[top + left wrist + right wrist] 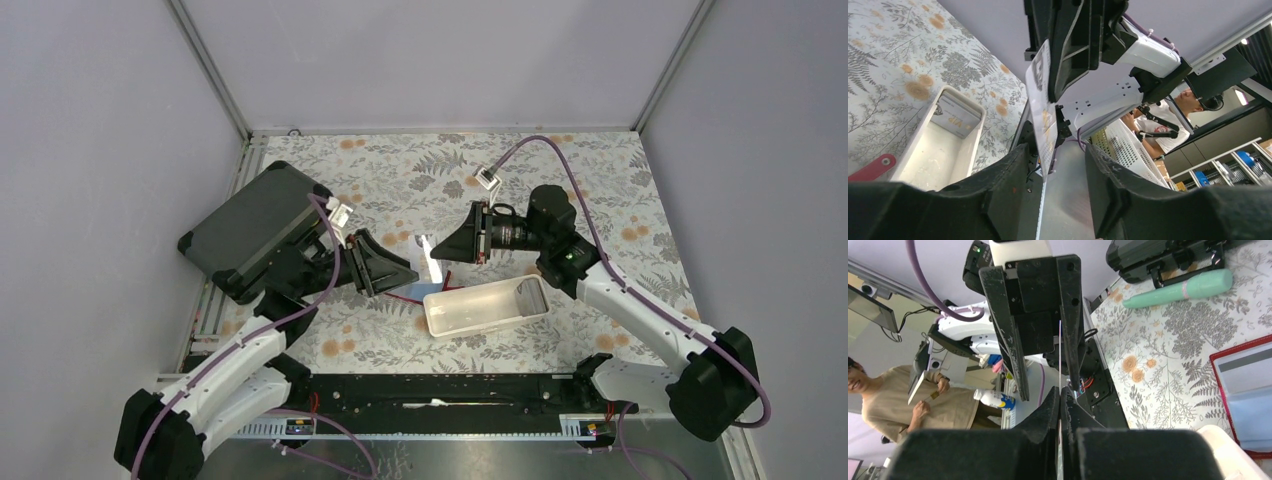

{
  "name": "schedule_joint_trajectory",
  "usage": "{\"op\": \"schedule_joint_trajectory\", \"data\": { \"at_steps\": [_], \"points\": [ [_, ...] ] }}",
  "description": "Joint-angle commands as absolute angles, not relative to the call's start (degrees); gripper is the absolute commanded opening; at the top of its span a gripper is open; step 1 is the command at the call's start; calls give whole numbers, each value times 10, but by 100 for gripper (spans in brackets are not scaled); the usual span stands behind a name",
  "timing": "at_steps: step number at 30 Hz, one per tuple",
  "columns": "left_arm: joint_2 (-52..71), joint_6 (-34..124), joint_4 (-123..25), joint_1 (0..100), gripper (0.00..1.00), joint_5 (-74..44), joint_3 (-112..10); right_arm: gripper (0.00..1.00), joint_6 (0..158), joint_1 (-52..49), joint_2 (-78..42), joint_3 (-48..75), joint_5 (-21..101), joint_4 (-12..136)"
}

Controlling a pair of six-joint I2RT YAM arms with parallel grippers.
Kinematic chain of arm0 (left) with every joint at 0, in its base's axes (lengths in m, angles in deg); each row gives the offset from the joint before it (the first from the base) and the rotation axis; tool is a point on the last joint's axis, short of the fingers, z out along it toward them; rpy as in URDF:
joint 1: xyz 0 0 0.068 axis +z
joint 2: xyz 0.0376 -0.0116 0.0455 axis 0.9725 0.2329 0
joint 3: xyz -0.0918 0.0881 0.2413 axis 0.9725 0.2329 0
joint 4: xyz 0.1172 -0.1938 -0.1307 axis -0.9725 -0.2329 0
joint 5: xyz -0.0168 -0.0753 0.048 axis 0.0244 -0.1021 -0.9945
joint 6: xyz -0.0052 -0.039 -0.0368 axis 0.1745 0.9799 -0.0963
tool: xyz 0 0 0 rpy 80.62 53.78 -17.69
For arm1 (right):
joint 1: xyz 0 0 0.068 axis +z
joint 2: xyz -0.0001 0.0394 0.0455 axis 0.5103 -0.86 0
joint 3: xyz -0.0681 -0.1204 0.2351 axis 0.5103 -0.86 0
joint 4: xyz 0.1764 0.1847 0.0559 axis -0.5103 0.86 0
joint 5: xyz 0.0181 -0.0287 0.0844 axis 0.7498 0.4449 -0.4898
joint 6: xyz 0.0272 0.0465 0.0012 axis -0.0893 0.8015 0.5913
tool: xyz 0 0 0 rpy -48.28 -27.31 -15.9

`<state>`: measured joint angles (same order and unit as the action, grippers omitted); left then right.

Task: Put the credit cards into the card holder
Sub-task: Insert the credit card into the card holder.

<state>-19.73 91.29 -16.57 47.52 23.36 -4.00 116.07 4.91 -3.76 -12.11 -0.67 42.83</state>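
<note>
My right gripper [441,250] is shut on a pale credit card [428,258] and holds it upright above the table. In the right wrist view the card [1060,355] shows edge-on, running up from the right gripper [1060,396]. My left gripper [408,268] faces it, open. In the left wrist view the card's [1043,120] free end hangs between the left gripper's [1055,162] fingers, close to the left finger [1003,185] and apart from the right one. The card holder [1243,390], a red wallet, lies open on the table with a light blue card in it. Another card [955,117] lies in the tray.
A long white tray [485,305] stands just right of the wallet [408,297], under the right arm. A big dark grey case [255,228] lies at the left behind the left arm. A mint-green pen-like stick [1178,287] rests beside the case.
</note>
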Motion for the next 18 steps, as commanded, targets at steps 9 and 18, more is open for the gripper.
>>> {"op": "schedule_joint_trajectory", "data": {
  "at_steps": [9, 18],
  "points": [
    [-167, 931, -93, 461, 0, 229, -44, 0, 1116, 51, -53, -108, -34, 469],
    [-177, 705, -559, 518, 0, 72, -183, 57, 1018, 50, -60, -38, 184, 697]
  ]
}}
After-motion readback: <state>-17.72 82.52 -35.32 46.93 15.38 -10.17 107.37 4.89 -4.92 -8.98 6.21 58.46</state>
